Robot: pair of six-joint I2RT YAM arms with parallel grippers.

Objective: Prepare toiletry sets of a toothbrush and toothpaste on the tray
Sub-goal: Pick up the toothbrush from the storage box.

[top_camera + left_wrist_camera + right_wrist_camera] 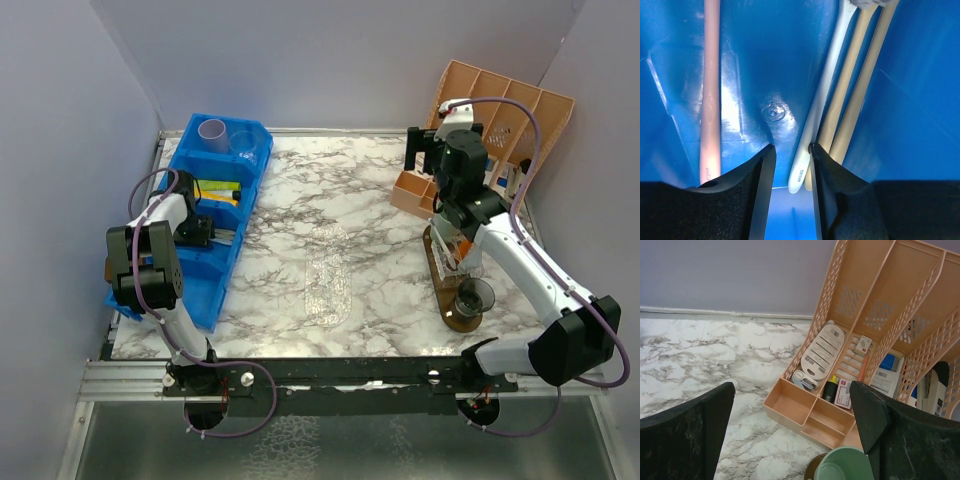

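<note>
My left gripper [203, 232] [791, 146] is down inside the blue bin [205, 285] [770, 60], open by a narrow gap. The end of a white toothbrush [812, 135] lies between the fingers against the right one, with two beige toothbrushes [855, 100] beside it. A pink toothbrush [710, 90] lies apart at the left. Yellow and green toothpaste tubes [218, 190], a lilac cup [212, 130] and a clear cup [243, 141] sit further back in the bin. My right gripper [433, 144] [792, 390] hangs wide open and empty above a mint green cup [845, 466] on the brown tray [455, 322]. A smoky dark cup [475, 296] stands there too.
A peach desk organiser [500, 110] [805, 405] holding stationery stands behind the tray at the back right. A clear textured sheet [328, 275] lies mid-table on the marble top. Grey walls close in the left, back and right sides.
</note>
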